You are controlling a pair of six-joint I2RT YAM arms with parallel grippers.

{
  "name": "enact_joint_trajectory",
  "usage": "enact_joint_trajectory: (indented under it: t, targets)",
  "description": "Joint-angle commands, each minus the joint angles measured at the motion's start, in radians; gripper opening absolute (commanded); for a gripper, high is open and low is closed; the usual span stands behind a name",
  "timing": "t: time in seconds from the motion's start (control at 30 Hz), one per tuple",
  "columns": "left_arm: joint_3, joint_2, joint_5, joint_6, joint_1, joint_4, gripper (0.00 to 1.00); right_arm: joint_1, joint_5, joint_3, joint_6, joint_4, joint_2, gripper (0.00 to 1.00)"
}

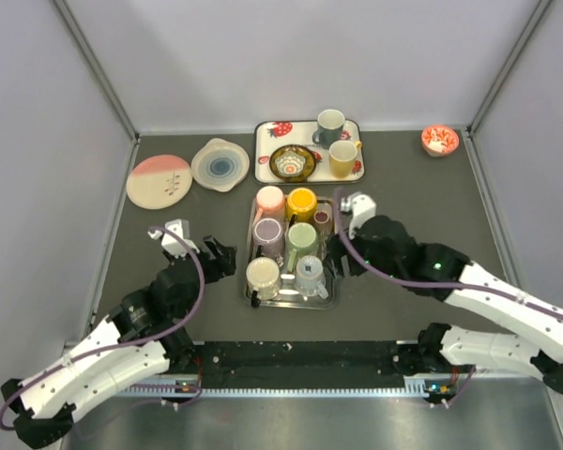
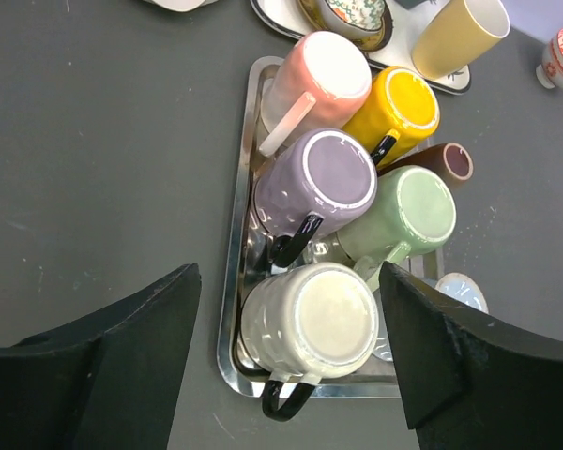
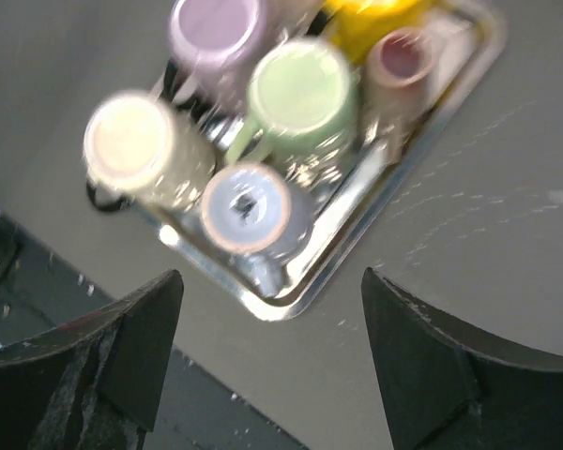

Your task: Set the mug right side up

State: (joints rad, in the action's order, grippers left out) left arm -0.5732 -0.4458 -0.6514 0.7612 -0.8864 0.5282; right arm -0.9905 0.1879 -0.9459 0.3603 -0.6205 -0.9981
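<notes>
Several mugs stand bottom-up in a metal tray point(image 1: 248, 246). A cream mug with a black handle point(image 1: 263, 277) point(image 2: 310, 323) sits in the near left corner, behind it a purple one point(image 2: 319, 183), a green one point(image 2: 403, 214), a pink one point(image 2: 321, 80) and a yellow one point(image 2: 394, 108). My left gripper point(image 1: 227, 255) point(image 2: 289, 281) is open at the tray's left edge, its fingers spread above and to the left of the cream mug and not touching it. My right gripper point(image 1: 342, 262) point(image 3: 270, 281) hangs open and empty over the tray's near right corner, by a pale blue mug point(image 3: 246, 208).
A small brown cup point(image 1: 322, 217) stands at the tray's right side. Behind it, a floral tray point(image 1: 265, 141) carries a grey mug point(image 1: 330, 125), a yellow mug point(image 1: 342, 157) and a patterned bowl point(image 1: 293, 162). A pink plate point(image 1: 158, 181), a blue-white plate point(image 1: 220, 165) and a small red bowl point(image 1: 439, 141) lie further out.
</notes>
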Motion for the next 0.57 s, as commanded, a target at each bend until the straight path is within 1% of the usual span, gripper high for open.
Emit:
enact_joint_trajectory:
  t: [0.0,0.07,0.1,0.13,0.17,0.2,0.23,0.3,0.37,0.4,0.43,0.5,0.53]
  targets:
    - [-0.118,-0.120,0.042,-0.048,0.000,-0.002,0.87,-0.010,0.414,-0.031,0.060,-0.079,0.146,0.78]
    - [-0.145,-0.192,0.062,-0.025,-0.002,0.001,0.93,-0.004,0.528,0.021,0.104,-0.077,0.200,0.81]
    - [-0.169,-0.214,0.071,-0.010,-0.002,0.003,0.96,0.018,0.583,0.060,0.139,-0.077,0.257,0.82]
    - [-0.180,-0.234,0.070,0.048,-0.002,0.027,0.97,0.032,0.593,0.077,0.153,-0.077,0.277,0.83]
    - [-0.191,-0.263,0.073,0.070,-0.002,0.036,0.99,0.045,0.594,0.094,0.166,-0.074,0.303,0.84]
    - [-0.207,-0.274,0.081,0.082,-0.002,0.041,0.99,0.062,0.587,0.123,0.181,-0.076,0.337,0.91]
    - [-0.214,-0.281,0.076,0.134,-0.002,0.061,0.99,0.084,0.581,0.136,0.184,-0.074,0.352,0.93]
    - [-0.221,-0.292,0.087,0.158,-0.002,0.070,0.99,0.093,0.568,0.165,0.181,-0.076,0.381,0.96]
    - [-0.217,-0.286,0.105,0.142,0.000,0.049,0.99,0.092,0.568,0.177,0.174,-0.079,0.389,0.98]
    - [-0.215,-0.280,0.128,0.065,0.000,0.032,0.97,0.093,0.570,0.186,0.172,-0.081,0.391,0.99]
    - [-0.215,-0.271,0.139,0.055,-0.002,0.027,0.95,0.095,0.570,0.190,0.172,-0.079,0.391,0.99]
    - [-0.194,-0.226,0.113,-0.012,0.000,0.010,0.98,0.093,0.567,0.194,0.175,-0.081,0.392,0.99]
    - [-0.186,-0.193,0.083,-0.022,0.000,0.010,0.99,0.093,0.570,0.194,0.178,-0.079,0.391,0.99]
